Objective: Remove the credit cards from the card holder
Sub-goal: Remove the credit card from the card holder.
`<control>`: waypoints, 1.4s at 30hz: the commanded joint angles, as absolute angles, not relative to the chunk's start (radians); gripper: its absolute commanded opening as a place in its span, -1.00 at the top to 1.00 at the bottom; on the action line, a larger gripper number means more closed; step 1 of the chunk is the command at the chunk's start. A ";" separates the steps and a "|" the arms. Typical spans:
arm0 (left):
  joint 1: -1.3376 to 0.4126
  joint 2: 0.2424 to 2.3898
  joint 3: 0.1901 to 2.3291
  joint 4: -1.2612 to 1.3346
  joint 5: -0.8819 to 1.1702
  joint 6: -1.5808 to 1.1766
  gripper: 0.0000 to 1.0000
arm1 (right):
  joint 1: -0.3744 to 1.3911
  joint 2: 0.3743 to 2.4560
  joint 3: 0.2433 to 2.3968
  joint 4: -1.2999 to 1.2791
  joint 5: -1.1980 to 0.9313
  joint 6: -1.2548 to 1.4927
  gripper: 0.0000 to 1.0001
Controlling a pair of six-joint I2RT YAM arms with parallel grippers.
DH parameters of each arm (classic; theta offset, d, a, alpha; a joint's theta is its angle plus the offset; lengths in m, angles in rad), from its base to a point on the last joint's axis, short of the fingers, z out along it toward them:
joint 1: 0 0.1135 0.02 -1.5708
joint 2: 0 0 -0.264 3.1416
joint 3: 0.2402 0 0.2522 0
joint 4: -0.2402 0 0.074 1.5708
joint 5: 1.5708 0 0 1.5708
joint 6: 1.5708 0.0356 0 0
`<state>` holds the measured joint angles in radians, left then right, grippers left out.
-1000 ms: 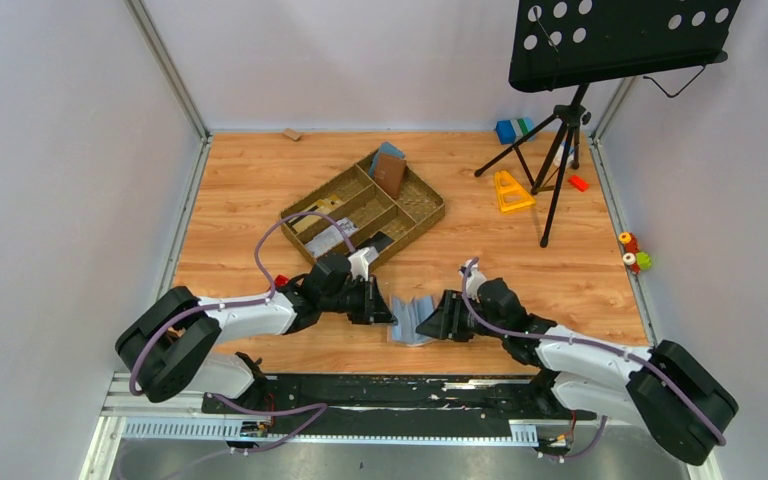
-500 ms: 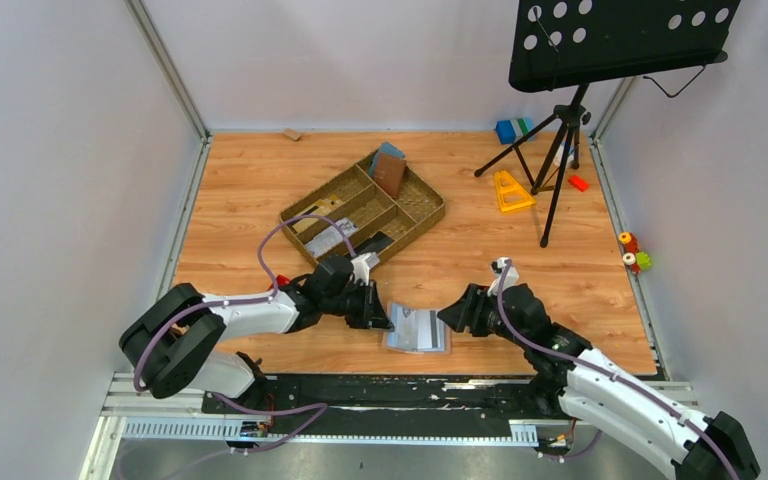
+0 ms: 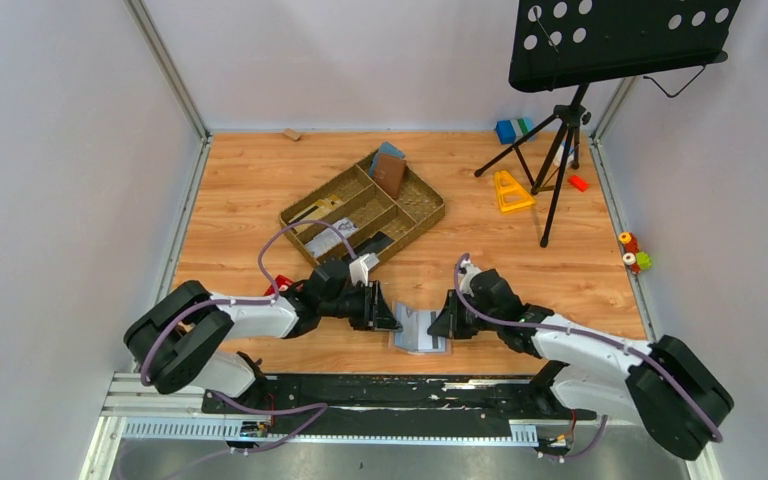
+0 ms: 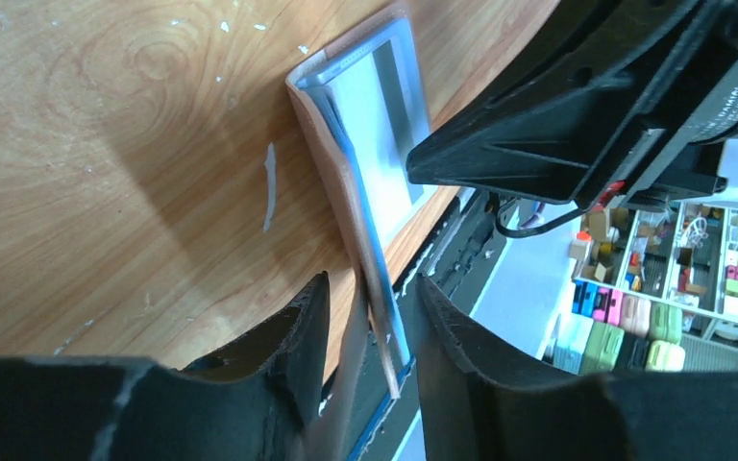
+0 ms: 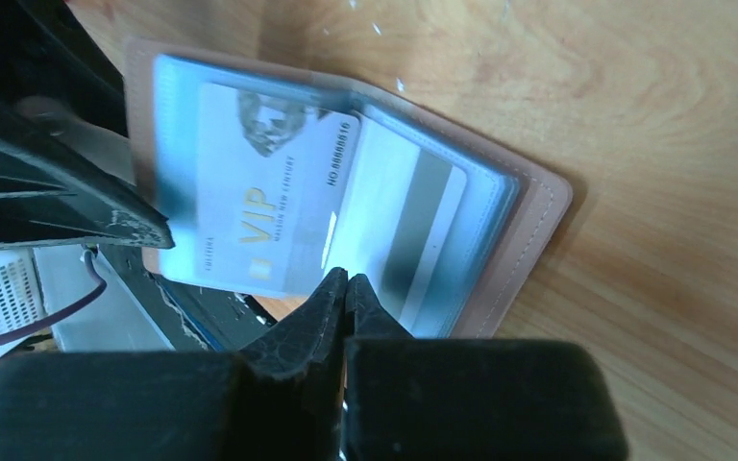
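The card holder (image 3: 422,332) lies opened near the table's front edge, tan outside and blue-grey inside. Its clear pockets show a white VIP card (image 5: 250,211) and a card with a dark stripe (image 5: 408,216). My left gripper (image 3: 388,318) stands at its left side, open. In the left wrist view the holder's raised left flap (image 4: 346,182) runs between the left gripper's (image 4: 370,283) jaws, with a gap on the left side. My right gripper (image 3: 436,325) is at the holder's right side, shut. Its joined tips (image 5: 346,277) point at the pocket area with nothing visible between them.
A woven tray (image 3: 425,215) with compartments sits behind, holding a brown and a blue wallet (image 3: 390,172). A red block (image 3: 281,283) lies beside the left arm. A music stand tripod (image 3: 558,150), a yellow triangle (image 3: 511,190) and small toys stand at back right. A black rail (image 3: 410,385) borders the front.
The right gripper drew away to the right, then came back to the holder and shut. The left jaws have opened wider. The holder went from propped in a V to lying open.
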<state>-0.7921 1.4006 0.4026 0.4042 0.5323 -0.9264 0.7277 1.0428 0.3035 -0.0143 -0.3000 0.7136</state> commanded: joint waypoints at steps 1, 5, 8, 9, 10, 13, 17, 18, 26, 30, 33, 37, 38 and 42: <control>-0.792 1.440 0.385 0.514 0.561 -0.956 0.03 | 0.726 1.137 0.279 0.166 -0.380 0.749 1.00; -0.792 1.480 0.388 0.519 0.563 -0.952 0.00 | 0.726 1.179 0.277 0.198 -0.394 0.754 1.00; -0.792 1.502 0.392 0.523 0.561 -0.950 0.17 | 0.726 1.169 0.277 0.188 -0.387 0.751 1.00; -0.792 1.509 0.393 0.529 0.561 -0.950 0.25 | 0.726 1.162 0.278 0.178 -0.382 0.749 1.00; -0.792 1.518 0.392 0.541 0.564 -0.953 0.36 | 0.726 1.154 0.279 0.168 -0.376 0.747 1.00; -0.790 1.540 0.381 0.615 0.581 -0.982 0.93 | 0.726 1.119 0.280 0.133 -0.360 0.742 1.00; -0.774 1.531 0.335 0.769 0.612 -1.036 1.00 | 0.726 0.967 0.243 0.099 -0.313 0.758 1.00; -0.768 1.527 0.320 0.814 0.623 -1.054 1.00 | 0.726 0.921 0.226 0.101 -0.301 0.771 0.98; -0.752 1.558 0.244 1.270 0.699 -1.299 1.00 | 0.706 0.714 0.168 0.121 -0.331 0.840 0.31; -0.752 1.633 0.230 1.502 0.714 -1.429 1.00 | 0.692 0.738 0.162 0.196 -0.392 0.886 0.23; -0.752 1.685 0.230 1.606 0.733 -1.488 1.00 | 0.673 0.771 0.149 0.245 -0.422 0.914 0.14; -0.752 1.665 0.216 1.606 0.727 -1.479 1.00 | 0.619 0.791 0.102 0.344 -0.483 0.965 0.02; -0.751 1.657 0.215 1.606 0.727 -1.481 1.00 | 0.610 0.796 0.096 0.362 -0.495 0.973 0.01; -0.752 1.634 0.226 1.606 0.737 -1.495 1.00 | 0.600 0.828 0.083 0.485 -0.559 1.021 0.02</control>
